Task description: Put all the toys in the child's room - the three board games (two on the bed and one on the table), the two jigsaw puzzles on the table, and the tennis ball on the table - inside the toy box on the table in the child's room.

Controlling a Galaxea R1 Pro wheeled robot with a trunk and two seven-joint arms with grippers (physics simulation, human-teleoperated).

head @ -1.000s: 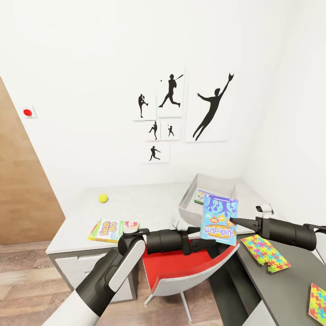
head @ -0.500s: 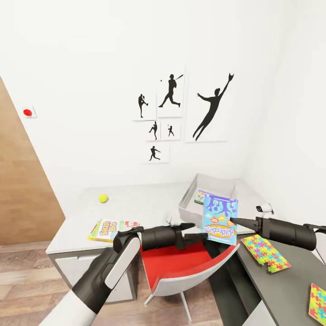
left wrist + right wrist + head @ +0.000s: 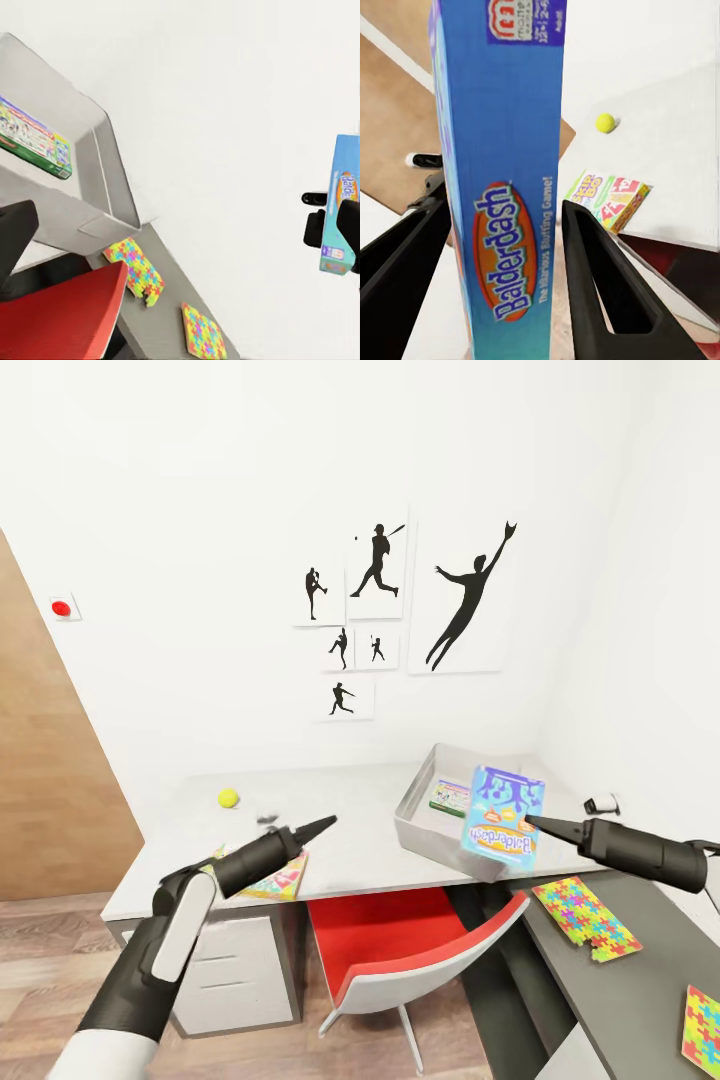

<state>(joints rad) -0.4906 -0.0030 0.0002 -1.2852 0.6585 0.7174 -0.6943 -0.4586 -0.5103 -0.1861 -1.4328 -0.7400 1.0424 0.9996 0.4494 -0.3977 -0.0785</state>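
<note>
One game is already lying inside the toy box — the white-green board game resting flat on its floor — and the right gripper is carrying the blue board game upright at the box's near rim. In the right wrist view the two black fingers are pinching the blue board game's narrow edge, so the grip is looking firm but thin. The left gripper is hanging free over the light grey table, holding nothing; its fingertips are wide apart.

To do this step well, the right arm should be reaching a little further over the bin until the blue box is standing above the open floor beside the white-green one, then tilting it flat and lowering before the fingers part. Letting go from upright is risking the box tipping against the flaring wall or toppling out onto the red chair.

Four toys are waiting outside the bin: the yellow-green board game just beneath the left arm, the tennis ball further back on the light top, and two jigsaw puzzles on the dark grey section — one near the right arm, the other at the picture's edge.
</note>
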